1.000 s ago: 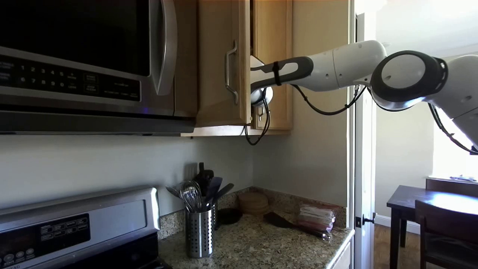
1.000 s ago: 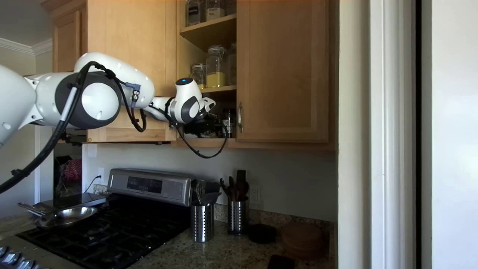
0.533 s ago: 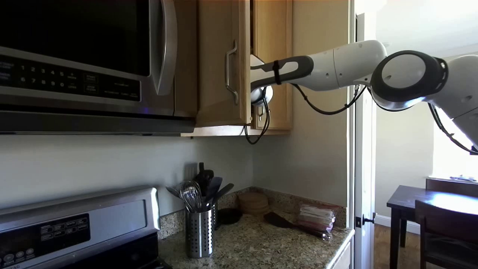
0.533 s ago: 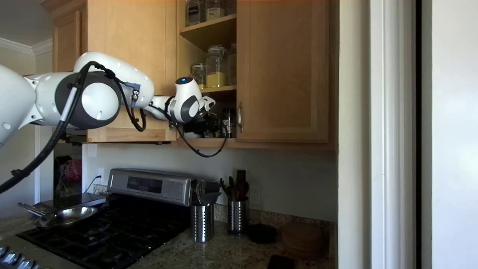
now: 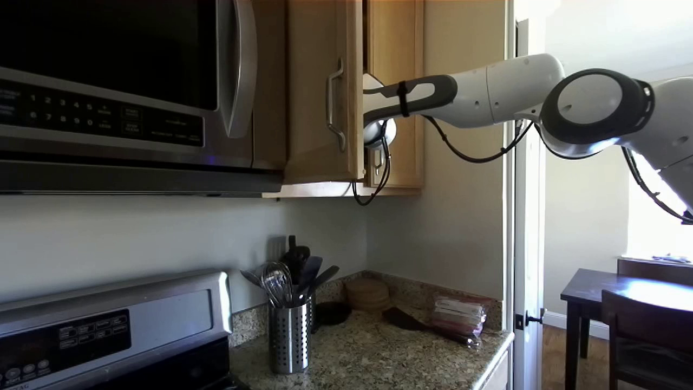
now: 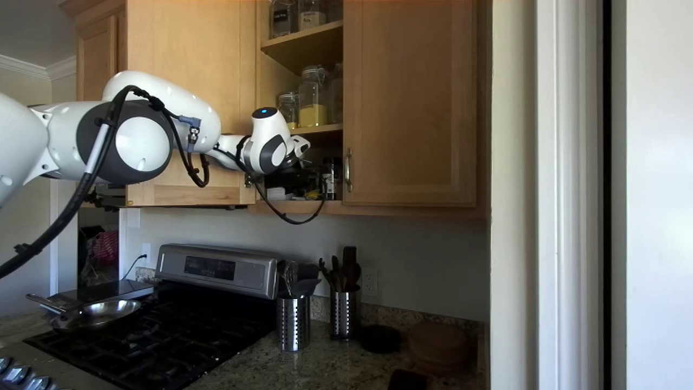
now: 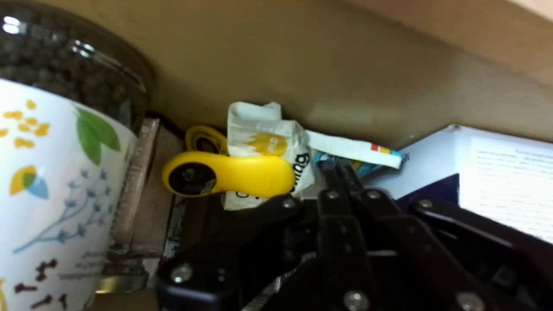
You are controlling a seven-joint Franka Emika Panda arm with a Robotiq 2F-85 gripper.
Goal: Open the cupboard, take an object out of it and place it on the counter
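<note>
Kitchen wall cupboard [image 6: 409,103] stands open, its door [image 5: 308,97] hiding the fingers [image 7: 333,205] in an exterior view. In the wrist view they sit together, tips partly covering a white-and-teal packet [image 7: 354,150] at one o'clock, inside; its long axis runs from nine-thirty to its coloured end at three-thirty, whether pinched I cannot tell.

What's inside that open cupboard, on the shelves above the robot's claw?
Glass jars stand on both visible shelves of the cupboard above the gripper; one tall jar is partly filled with something yellow. The closed door hides whatever stands behind it.
</note>
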